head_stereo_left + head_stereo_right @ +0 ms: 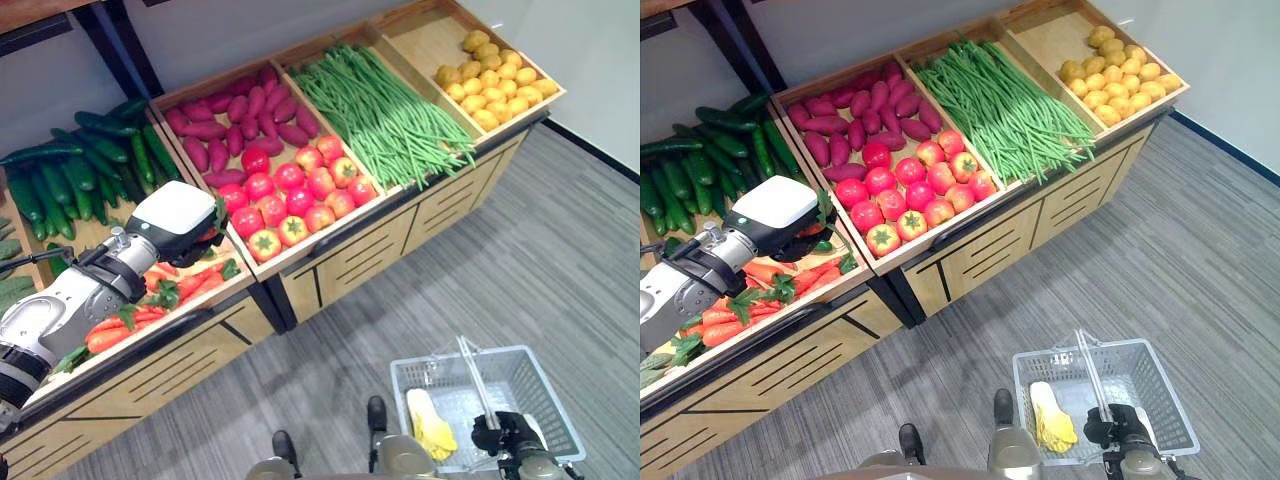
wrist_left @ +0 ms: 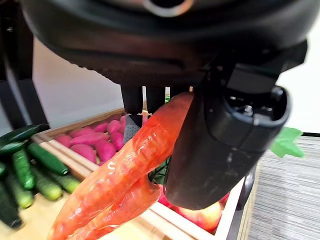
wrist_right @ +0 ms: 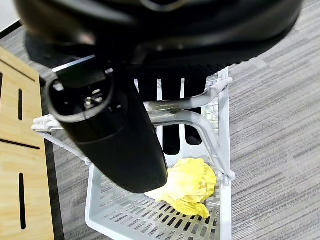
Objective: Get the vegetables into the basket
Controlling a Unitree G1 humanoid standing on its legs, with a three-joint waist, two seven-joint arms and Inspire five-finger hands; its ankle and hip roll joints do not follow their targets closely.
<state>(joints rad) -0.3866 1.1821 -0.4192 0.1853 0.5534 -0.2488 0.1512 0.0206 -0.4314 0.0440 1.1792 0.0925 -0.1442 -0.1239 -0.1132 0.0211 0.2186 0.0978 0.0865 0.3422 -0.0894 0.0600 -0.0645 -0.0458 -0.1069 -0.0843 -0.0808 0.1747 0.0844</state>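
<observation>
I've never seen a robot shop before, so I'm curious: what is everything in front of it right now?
cucumbers: many, dark green, far-left bin
carrots: a pile, orange, bin below the cucumbers
carrot: one, orange, in the left hand
sweet potatoes: many, purple, back of second bin
tomatoes: many, red, front of second bin
green beans: a heap, green, third bin
potatoes: many, yellow, far-right bin
basket: one, white, above the floor
leafy vegetable: one, yellow, inside basket
left hand: fingers curled round the carrot
right hand: fingers round basket handle

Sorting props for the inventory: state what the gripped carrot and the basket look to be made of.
Carrot, pinched by the left hand: likely moulded plastic, by its glossy, slightly translucent orange skin with sharp highlights. Basket, its handle held by the right hand: pale slotted plastic body; the handles look like metal wire or grey plastic.
</observation>
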